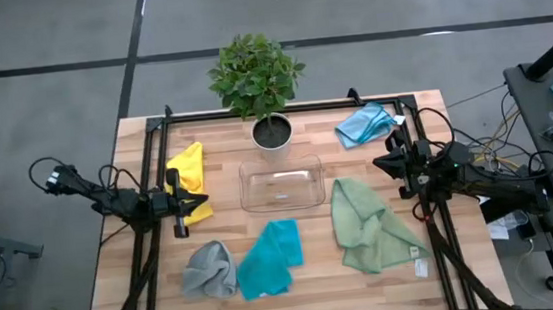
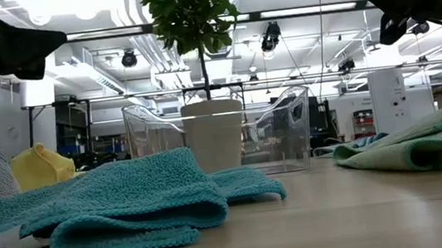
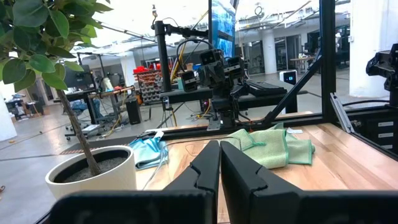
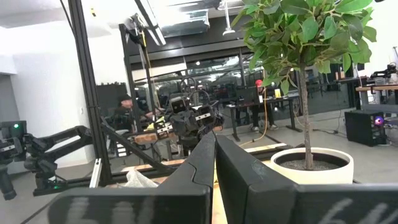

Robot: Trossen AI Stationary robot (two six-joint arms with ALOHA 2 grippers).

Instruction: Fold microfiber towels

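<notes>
Centrally, a clear tray (image 1: 281,187) sits with nothing in it, just before one potted plant (image 1: 258,84). Around it lie five towels: yellow (image 1: 189,177), blue (image 1: 365,123), green (image 1: 368,226), teal (image 1: 270,259), grey (image 1: 209,268). Left gripper (image 1: 179,201) and right gripper (image 1: 394,158) hover, fingers pressed together, holding nothing.

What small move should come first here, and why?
Probably open the right gripper and lower it toward the green towel. Both grippers are shut and hold nothing. The left gripper waits at the yellow towel. All five towels lie crumpled. The green one lies nearest the right arm and is the most spread out, so an edge looks easy to pinch.
</notes>
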